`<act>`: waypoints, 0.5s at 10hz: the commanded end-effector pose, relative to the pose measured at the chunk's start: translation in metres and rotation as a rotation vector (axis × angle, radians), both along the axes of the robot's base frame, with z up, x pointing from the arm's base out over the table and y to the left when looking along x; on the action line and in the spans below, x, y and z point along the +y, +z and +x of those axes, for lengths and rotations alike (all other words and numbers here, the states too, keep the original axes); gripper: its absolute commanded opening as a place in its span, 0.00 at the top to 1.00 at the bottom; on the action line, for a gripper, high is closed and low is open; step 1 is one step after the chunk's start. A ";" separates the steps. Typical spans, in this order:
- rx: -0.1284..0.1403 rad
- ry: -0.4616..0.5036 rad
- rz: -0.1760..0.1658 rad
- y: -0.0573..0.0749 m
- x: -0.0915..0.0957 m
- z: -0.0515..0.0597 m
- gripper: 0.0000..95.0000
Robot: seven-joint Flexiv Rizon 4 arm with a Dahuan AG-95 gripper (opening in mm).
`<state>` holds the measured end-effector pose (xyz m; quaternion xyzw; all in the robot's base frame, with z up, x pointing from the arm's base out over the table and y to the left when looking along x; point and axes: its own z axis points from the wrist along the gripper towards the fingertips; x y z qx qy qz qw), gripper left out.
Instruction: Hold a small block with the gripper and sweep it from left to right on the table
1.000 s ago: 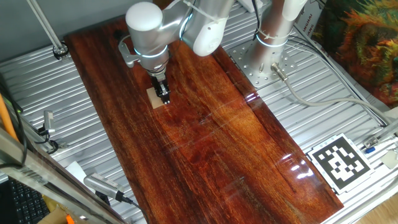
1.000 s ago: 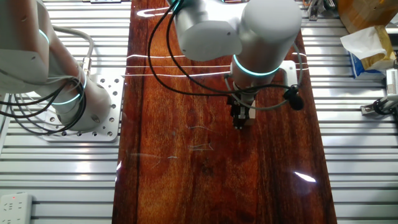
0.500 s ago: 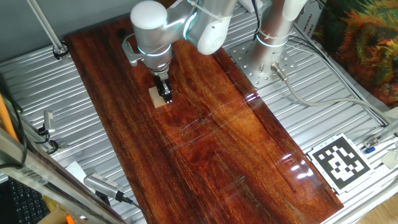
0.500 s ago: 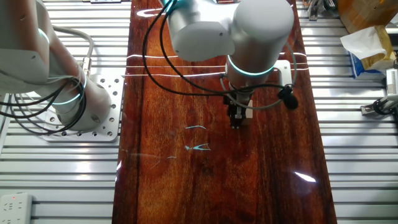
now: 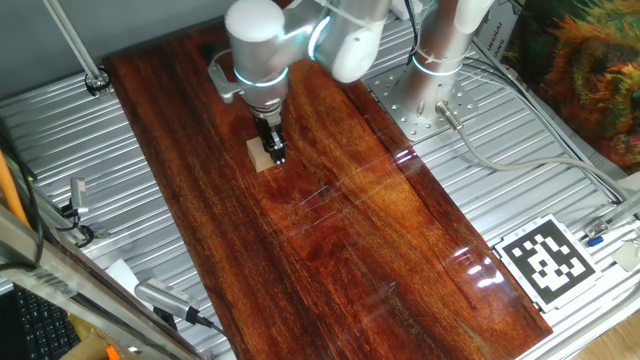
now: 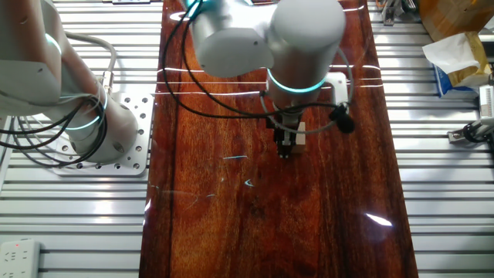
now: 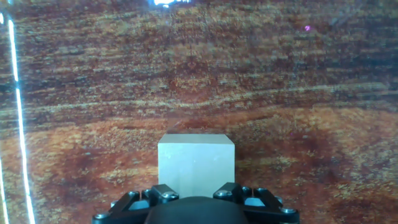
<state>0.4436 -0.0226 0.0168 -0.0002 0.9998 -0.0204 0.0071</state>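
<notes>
The small block [image 5: 260,153] sat on the counter [image 5: 380,240], toward the far end of the board in one fixed view, and the claw [image 5: 274,152] stood upright over it with its black fingers closed on the cube's sides — the hand view showed the block [image 7: 196,163] squarely between the finger bases, its pale top face level. It looked like plain unfinished wood: light, stiff, not fragile, and with flat faces that should hold well under a side pinch. The glossy counter seemed slick, so the block would likely slide easily under a light downward press; too much pressure might make it catch or tip. The present hold low on two opposite faces looked right — no regrasp seemed called for. No containers were visible on the counter [image 6: 255,224]
</notes>
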 end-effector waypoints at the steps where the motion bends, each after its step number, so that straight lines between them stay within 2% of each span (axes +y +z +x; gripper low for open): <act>1: 0.001 0.009 -0.012 -0.004 -0.001 -0.003 0.60; 2: 0.003 0.002 -0.001 -0.004 -0.001 -0.004 0.60; 3: -0.006 -0.088 0.129 -0.004 -0.001 -0.005 0.60; 4: -0.004 -0.064 0.099 -0.004 -0.001 -0.006 0.60; 5: -0.001 -0.063 0.088 -0.004 -0.001 -0.007 0.60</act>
